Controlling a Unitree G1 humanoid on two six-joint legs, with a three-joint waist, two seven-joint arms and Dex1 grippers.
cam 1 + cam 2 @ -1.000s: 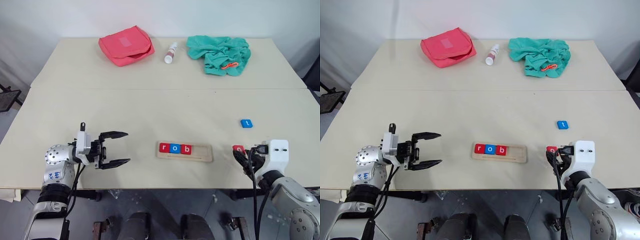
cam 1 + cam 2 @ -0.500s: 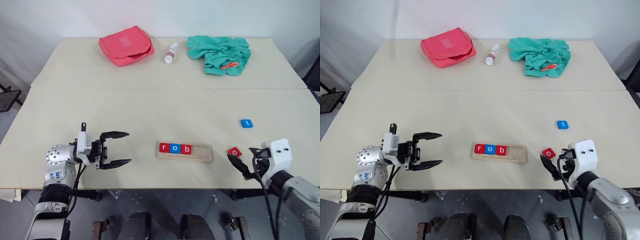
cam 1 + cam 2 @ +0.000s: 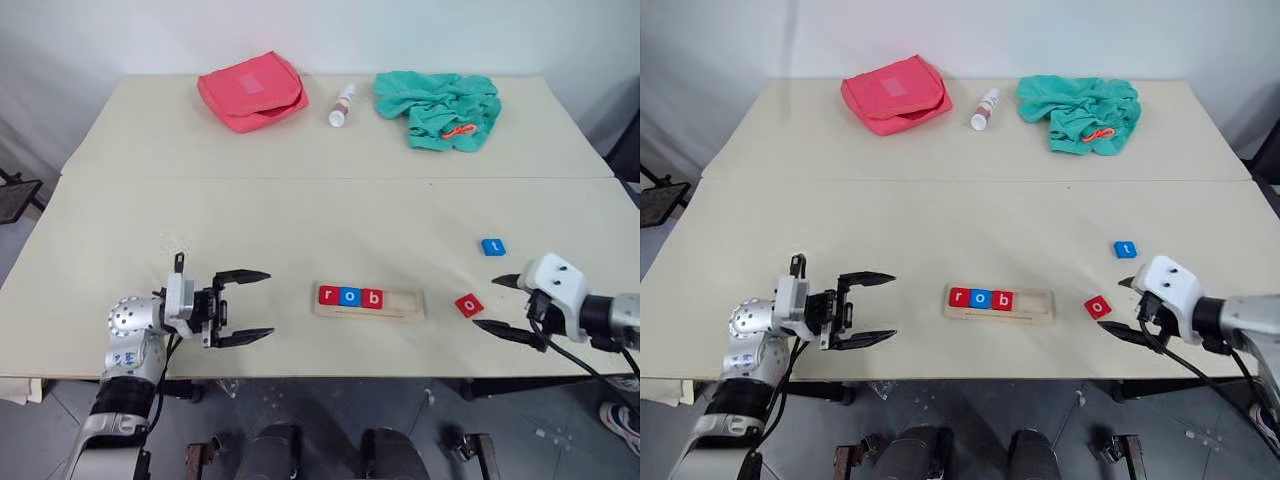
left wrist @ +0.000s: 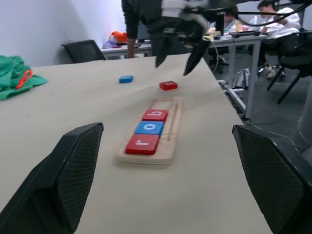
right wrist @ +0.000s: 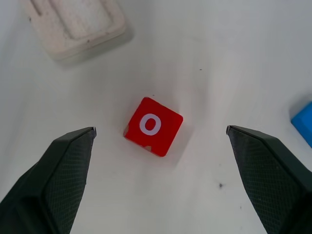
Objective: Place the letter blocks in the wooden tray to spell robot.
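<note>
Beside pale wooden tray (image 3: 400, 309), flat square red tile (image 3: 469, 305).

Wooden tray (image 3: 400, 306) with r, o, b tiles (image 3: 350, 297); red o tile (image 3: 469, 305) and blue t tile (image 3: 493, 246) loose on table.

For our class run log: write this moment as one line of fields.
tray: r, o, b seated | red o tile: loose on table, right of tray | blue t tile: loose | right gripper: open beside o | left gripper: open, empty

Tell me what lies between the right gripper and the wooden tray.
The red o block lies flat on the table between the open right gripper and the wooden tray, touching neither; the left eye view shows it.
</note>
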